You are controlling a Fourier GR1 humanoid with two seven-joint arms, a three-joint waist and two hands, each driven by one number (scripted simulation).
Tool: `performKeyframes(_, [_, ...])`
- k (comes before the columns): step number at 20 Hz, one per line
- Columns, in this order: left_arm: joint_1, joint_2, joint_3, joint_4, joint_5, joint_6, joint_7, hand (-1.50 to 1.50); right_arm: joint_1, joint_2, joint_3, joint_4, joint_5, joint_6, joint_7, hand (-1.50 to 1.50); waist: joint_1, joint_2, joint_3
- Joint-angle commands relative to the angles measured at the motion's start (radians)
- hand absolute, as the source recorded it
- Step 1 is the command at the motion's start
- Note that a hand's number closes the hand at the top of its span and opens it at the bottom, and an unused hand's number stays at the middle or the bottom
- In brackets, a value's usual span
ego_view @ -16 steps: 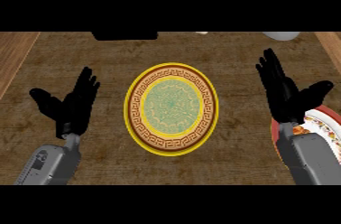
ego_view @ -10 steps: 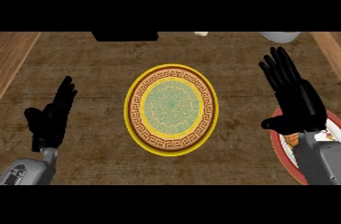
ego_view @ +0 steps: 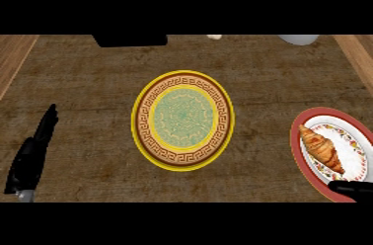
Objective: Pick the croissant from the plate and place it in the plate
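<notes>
You see two plates on the brown desk (ego_view: 87, 91). The first one, the yellow-rimmed plate (ego_view: 183, 121), lies in the middle; it has a brown key-pattern band and a green centre, and nothing is inside it. The second one, the red-rimmed plate (ego_view: 300, 140), lies at the right edge of the view, well apart from the first, and its white inner part has small coloured ornaments. It is partly cut by the picture border.

There is one croissant (ego_view: 320, 148). It lies inside the red-rimmed plate, on its left half, with the pointed end toward the far side of the desk. No robot hand touches it.

You cannot read any writing or brand on these things.

The left robot hand (ego_view: 33, 155) shows at the lower left, seen edge-on, with the fingers straight and stretched; it holds nothing and it is far from both plates. Of the right robot hand (ego_view: 353, 188) only a small black part appears at the lower right corner, just over the near rim of the red-rimmed plate. You cannot tell if its fingers are spread or curled.

At the far edge of the desk you see one dark block (ego_view: 130, 40), one small pale object (ego_view: 214, 37) and one white rounded object (ego_view: 297, 39), maybe a bowl or cup, all cut by the border.
</notes>
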State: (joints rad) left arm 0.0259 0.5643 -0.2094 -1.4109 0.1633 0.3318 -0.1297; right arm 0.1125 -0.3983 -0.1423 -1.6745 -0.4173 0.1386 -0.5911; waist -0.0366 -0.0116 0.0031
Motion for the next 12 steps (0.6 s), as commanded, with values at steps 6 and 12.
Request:
performKeyframes(6, [0.029,0.008,0.010,-0.046,-0.031,-0.031,-0.010,0.00,0.231,-0.128,-0.093,-0.006,0.142,0.191,-0.195,-1.50,0.032,0.011,-0.003])
performKeyframes(12, [0.039,-0.017,0.003,-0.016,-0.037,-0.039,-0.046,0.00,0.285,-0.299,-0.172,-0.019,0.344,0.122,-0.117,-1.50,0.039,0.013,-0.005])
